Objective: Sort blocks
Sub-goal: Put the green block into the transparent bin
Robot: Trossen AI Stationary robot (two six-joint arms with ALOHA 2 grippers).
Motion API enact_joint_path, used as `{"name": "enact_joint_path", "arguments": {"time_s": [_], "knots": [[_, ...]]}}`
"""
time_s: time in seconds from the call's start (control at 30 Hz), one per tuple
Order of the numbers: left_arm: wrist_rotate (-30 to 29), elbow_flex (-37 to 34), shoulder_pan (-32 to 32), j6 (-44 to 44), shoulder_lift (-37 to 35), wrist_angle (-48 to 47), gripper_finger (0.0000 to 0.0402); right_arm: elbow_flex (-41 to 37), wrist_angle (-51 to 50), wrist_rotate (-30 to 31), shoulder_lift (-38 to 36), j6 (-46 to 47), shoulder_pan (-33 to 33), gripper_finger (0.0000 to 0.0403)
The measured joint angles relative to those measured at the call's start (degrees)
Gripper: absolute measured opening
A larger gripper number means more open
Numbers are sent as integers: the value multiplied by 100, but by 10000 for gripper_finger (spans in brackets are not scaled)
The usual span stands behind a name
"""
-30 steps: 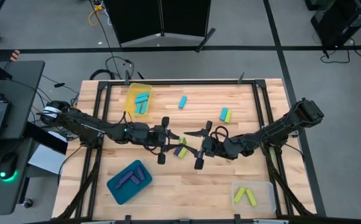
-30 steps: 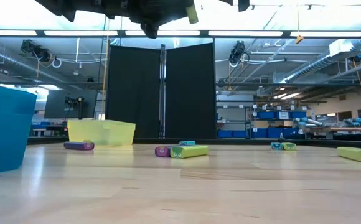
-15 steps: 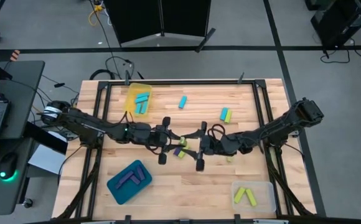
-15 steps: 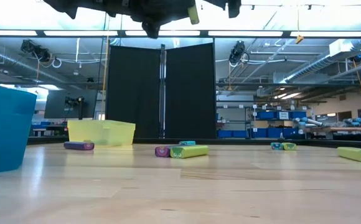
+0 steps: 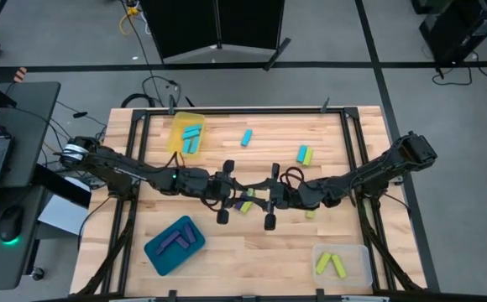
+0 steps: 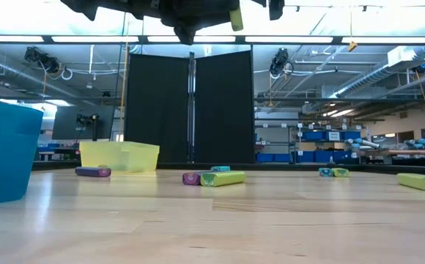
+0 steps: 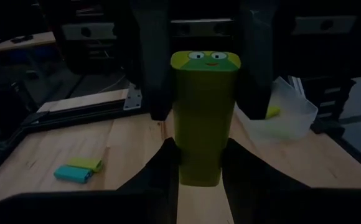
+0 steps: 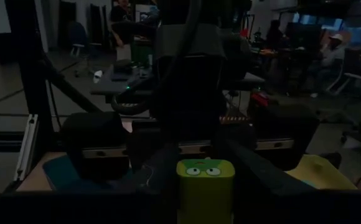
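Wooden table (image 5: 227,252), scattered blocks (image 5: 246,137) (purple, cyan, green), yellow tray (image 5: 177,126), blue tray (image 5: 161,253), clear tray (image 5: 357,260)

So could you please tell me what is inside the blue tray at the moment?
The blue tray holds purple blocks, apparently three, lying side by side. No other colour shows among them. Whether anything lies beneath them cannot be seen.

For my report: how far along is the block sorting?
Done: cyan blocks in the yellow tray, purple blocks in the blue tray, two yellow-green blocks in the clear tray. In hand: left gripper holds a yellow-green block, right gripper at it. Left: several loose blocks.
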Motion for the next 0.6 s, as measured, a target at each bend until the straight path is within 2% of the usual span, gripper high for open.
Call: {"name": "enact_joint_path", "arguments": {"time_s": [0.27,0.33,0.43,0.5,0.6], "knots": [[125,8,2,138,1,18,97,1,-194,161,-187,-66,94,117],[144,13,-28,216,-1,47,112,12,-339,178,-296,-57,135,117],[-55,9,-131,512,-10,-52,174,309,-1191,548,-457,132,262,117],[-476,2,-266,790,-6,-132,205,660,-2010,878,-523,394,366,117],[-1003,-183,-492,1227,-8,257,213,1213,-3379,1132,-538,924,569,117]]}}
